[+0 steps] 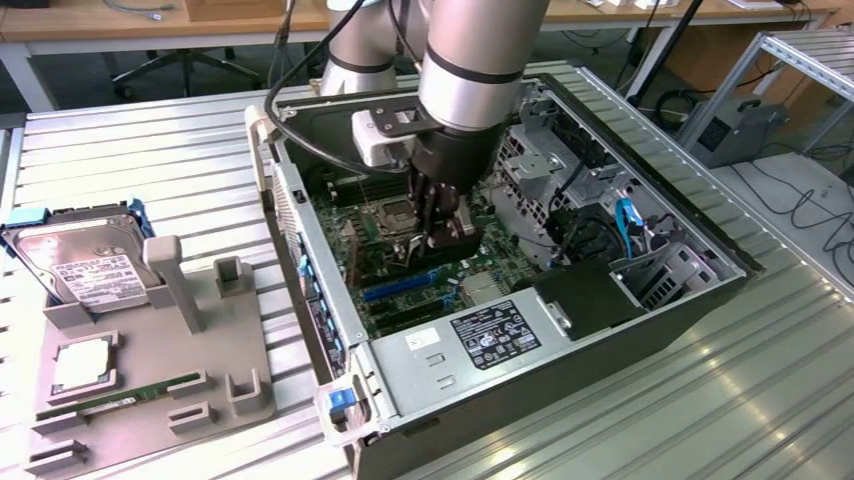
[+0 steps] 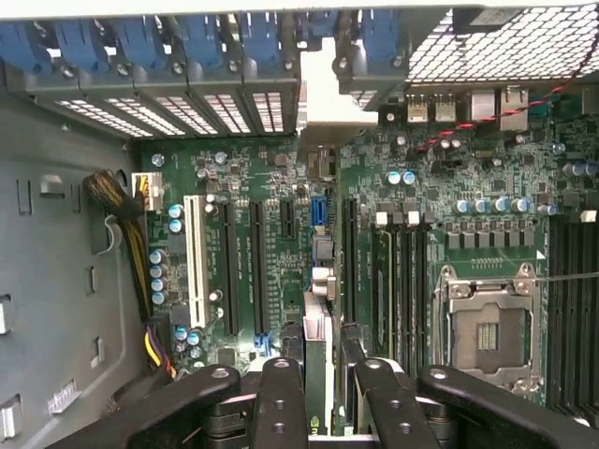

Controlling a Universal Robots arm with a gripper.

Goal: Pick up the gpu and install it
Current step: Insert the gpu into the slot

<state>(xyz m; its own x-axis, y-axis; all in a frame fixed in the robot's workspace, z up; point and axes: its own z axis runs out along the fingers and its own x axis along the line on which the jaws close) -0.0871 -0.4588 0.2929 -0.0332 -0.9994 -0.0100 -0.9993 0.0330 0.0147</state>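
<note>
My gripper [image 1: 441, 228] reaches down into the open computer case [image 1: 694, 300] and is shut on the gpu [image 1: 458, 243], a dark flat card held on edge just above the motherboard [image 1: 400, 262]. In the wrist view the gpu [image 2: 318, 318] appears edge-on between the two black fingers [image 2: 281, 393]. It runs in line with the expansion slots, between two long black slots [image 2: 255, 267]. Its silver bracket [image 2: 325, 94] lies at the rear slot opening of the case. I cannot tell whether its lower edge sits in a slot.
The empty CPU socket [image 2: 487, 327] and RAM slots [image 2: 398, 271] lie beside the card. A white slot [image 2: 197, 262] and yellow-black cables [image 2: 131, 234] are on the other side. Outside the case, a grey fixture [image 1: 174, 330] holds a hard drive [image 1: 80, 262], a CPU [image 1: 83, 365] and a RAM stick [image 1: 120, 398].
</note>
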